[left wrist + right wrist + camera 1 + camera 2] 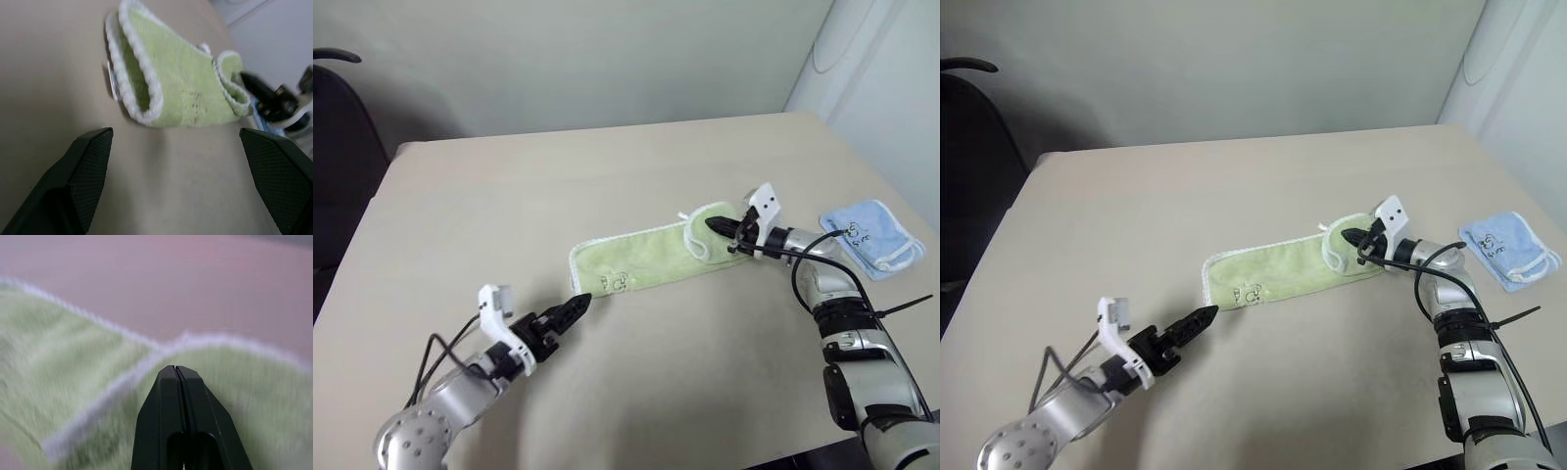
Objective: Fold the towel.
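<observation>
Risk: the right gripper [713,225], jaws pressed shut at the curled-over right end, may have pinched one layer or none, so the fold could slip | Left gripper [1206,315]: spread wide, empty, just off the left end | Light yellow-green terry towel with white edging [641,260]: long strip, mid-table, toward the right edge.

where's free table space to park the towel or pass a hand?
Free: the table's far half behind the towel, and its left side. Crowded: the right edge, where the right hand meets the towel's end near the blue cloth.
</observation>
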`<state>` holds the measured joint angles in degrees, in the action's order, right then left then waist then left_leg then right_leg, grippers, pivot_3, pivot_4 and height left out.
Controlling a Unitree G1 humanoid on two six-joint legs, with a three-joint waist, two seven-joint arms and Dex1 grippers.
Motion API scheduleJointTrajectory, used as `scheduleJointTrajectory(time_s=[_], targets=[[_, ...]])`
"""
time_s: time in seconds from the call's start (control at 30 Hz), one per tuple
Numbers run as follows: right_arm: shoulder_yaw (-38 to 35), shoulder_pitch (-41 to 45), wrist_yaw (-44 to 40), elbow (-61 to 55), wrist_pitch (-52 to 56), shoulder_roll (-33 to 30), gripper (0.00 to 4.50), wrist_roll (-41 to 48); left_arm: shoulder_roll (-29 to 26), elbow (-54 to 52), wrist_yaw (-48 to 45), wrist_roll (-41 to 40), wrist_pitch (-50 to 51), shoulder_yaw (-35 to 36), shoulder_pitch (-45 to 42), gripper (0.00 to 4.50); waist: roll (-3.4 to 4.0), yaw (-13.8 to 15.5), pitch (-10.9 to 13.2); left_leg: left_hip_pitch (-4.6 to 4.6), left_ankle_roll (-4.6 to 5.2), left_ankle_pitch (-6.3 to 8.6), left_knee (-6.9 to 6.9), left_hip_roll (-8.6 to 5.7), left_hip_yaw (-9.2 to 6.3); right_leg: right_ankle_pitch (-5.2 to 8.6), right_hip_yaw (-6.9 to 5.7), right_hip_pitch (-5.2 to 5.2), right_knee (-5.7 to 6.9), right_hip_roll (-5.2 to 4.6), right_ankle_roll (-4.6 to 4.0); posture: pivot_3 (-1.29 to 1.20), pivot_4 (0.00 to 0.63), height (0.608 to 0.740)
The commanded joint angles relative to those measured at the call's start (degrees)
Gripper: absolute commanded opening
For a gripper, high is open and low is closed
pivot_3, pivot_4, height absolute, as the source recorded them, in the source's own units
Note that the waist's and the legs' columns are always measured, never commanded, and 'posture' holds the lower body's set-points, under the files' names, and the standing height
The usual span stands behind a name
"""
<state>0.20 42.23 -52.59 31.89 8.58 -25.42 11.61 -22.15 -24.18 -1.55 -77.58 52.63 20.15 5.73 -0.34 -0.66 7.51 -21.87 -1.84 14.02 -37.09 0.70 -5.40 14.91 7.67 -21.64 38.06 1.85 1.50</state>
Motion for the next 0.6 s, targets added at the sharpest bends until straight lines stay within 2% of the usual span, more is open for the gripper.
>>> scheduleJointTrajectory(time_s=[0.03, 0.27, 0.47, 0.5, 0.57, 0.6], targets=[[-2.32, 1.04, 1.35, -3.09, 0.46, 0.09, 0.04, 1.74, 1.93, 4.64, 5.93, -3.59, 0.12, -1.32, -5.30, 4.50, 0.00, 0.10, 0.00, 0.00, 0.00, 0.00, 0.00, 0.00, 0.00, -0.01, 0.00, 0.00, -0.01, 0.00, 0.00, 0.00, 0.150, 0.740], [-3.97, 1.17, 3.05, -5.12, 0.78, -0.03, 0.04, 2.31, 3.73, 12.46, 14.03, -3.99, 2.35, -4.18, -12.16, 4.50, 0.05, 0.63, 0.02, 0.01, -0.01, -0.01, 0.00, -0.01, 0.00, -0.06, -0.01, 0.02, 0.00, 0.00, 0.07, 0.00, 0.150, 0.740], [-4.63, 0.79, 3.89, -6.71, 1.24, -0.13, 0.04, 2.46, 3.81, 14.42, 15.27, -2.44, 3.47, -5.75, -14.52, 4.50, 0.08, 1.09, 0.03, 0.24, 0.20, 0.01, -0.02, -0.11, -0.02, -0.11, 0.01, 0.30, -0.01, -0.03, 0.09, 0.00, 0.150, 0.740], [-4.68, 0.70, 3.91, -6.86, 1.30, -0.17, 0.00, 2.47, 3.91, 14.37, 15.36, -2.46, 3.42, -5.77, -14.62, 4.14, 0.08, 1.09, 0.03, 0.29, 0.48, 0.18, -0.02, -0.13, -0.02, -0.10, 0.01, 0.35, -0.02, -0.04, 0.08, 0.00, 0.150, 0.740], [-4.79, 0.49, 4.00, -7.19, 1.44, -0.22, 0.00, 2.45, 3.99, 14.02, 15.26, -2.39, 3.20, -5.66, -14.64, 3.65, 0.08, 1.09, 0.03, 0.30, 0.48, 0.17, -0.02, -0.15, -0.02, -0.10, 0.02, 0.36, -0.02, -0.04, 0.08, 0.00, 0.150, 0.740], [-4.83, 0.40, 4.05, -7.38, 1.52, -0.23, 0.00, 2.45, 4.05, 13.85, 15.17, -2.31, 2.98, -5.47, -14.55, 3.26, 0.09, 1.09, 0.04, 0.30, 0.45, 0.15, -0.02, -0.15, -0.02, -0.10, 0.02, 0.36, -0.02, -0.04, 0.08, 0.00, 0.150, 0.740]])
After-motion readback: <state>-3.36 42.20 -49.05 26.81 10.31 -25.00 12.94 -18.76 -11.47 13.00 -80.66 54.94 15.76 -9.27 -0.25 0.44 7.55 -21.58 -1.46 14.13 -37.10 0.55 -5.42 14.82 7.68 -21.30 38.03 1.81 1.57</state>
